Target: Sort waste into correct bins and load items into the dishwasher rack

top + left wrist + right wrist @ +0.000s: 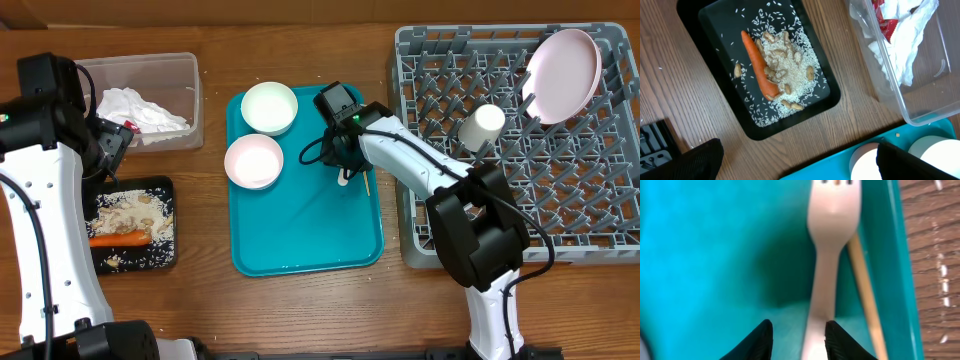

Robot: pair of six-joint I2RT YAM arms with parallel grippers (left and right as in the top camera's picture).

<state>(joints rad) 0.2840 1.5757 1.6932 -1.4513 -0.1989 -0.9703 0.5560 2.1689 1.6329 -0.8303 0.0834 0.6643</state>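
Right gripper (799,340), fingers open, straddles the fork (832,255) on the teal tray (715,255), left gripper (799,147) spread and empty; waste looks binned (napkins (140,108) in tub (190,70), carrot (118,238) in black tray (165,185)), plate (563,70) and cup (482,125) in the rack (600,200), bowls (270,106) and chopstick (865,290) not yet loaded.

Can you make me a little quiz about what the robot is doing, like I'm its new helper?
1. True or false: the carrot lies in the black tray.
2. How many white bowls sit on the teal tray? A one, B two, C three.
3. Fill in: the right gripper has its jaws down by the white plastic ____.

Key: 1 true; 2 A; 3 fork.
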